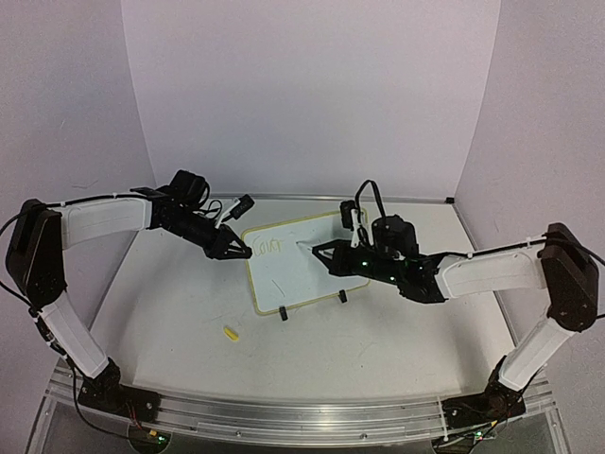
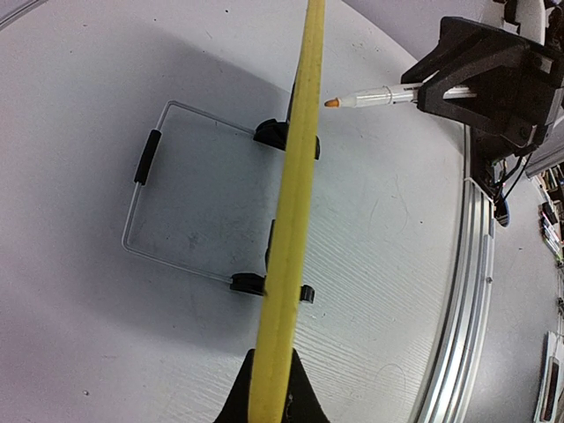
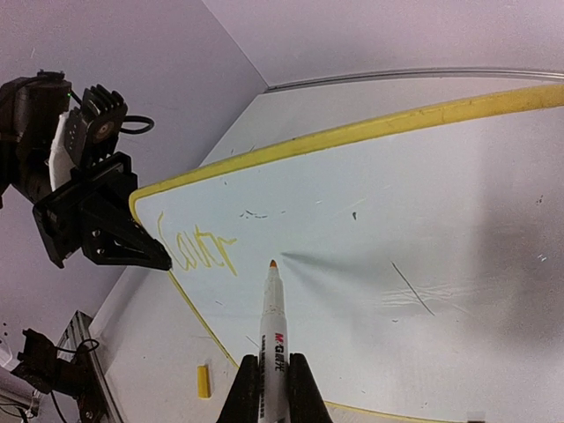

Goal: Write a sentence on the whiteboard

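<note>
- Right tool (image 3: 273, 379) pinches a marker (image 3: 274, 322), its tip near the whiteboard (image 3: 423, 203) face.
- Left tool (image 2: 269, 392) clamps the whiteboard's yellow frame.
- The whiteboard stands mid-tabletop (image 1: 180, 312); the sentence (image 3: 201, 248) sits beside the left tool.

White whiteboard (image 1: 288, 276) (yellow-framed) bears yellow sentence (image 3: 201, 248); marker (image 3: 274, 322) white, orange-tipped.

"M&G" on the marker (image 3: 274, 328) — the sentence (image 3: 198, 249) unreadable
</note>
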Robot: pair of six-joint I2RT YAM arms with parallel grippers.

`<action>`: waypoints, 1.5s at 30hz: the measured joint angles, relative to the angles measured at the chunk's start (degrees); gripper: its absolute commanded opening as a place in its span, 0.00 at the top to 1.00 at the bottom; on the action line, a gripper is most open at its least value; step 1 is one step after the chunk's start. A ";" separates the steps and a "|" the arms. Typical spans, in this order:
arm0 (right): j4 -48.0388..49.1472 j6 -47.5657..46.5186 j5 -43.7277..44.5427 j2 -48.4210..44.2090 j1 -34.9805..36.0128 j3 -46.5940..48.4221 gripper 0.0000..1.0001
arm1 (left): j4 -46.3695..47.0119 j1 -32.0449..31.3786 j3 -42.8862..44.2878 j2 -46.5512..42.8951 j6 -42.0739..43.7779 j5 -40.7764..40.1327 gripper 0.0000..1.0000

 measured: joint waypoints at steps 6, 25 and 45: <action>0.87 0.04 -1.21 1.78 0.00 1.34 1.00 | 0.00 0.00 0.00 -0.02 0.02 -0.04 1.00; 2.17 0.02 -3.02 4.34 0.04 3.42 1.00 | -0.07 -0.17 0.11 -0.02 0.09 -0.36 1.00; 2.13 0.00 -3.12 4.48 0.07 2.73 1.00 | -0.46 -0.24 0.33 -0.02 -0.07 -0.56 1.00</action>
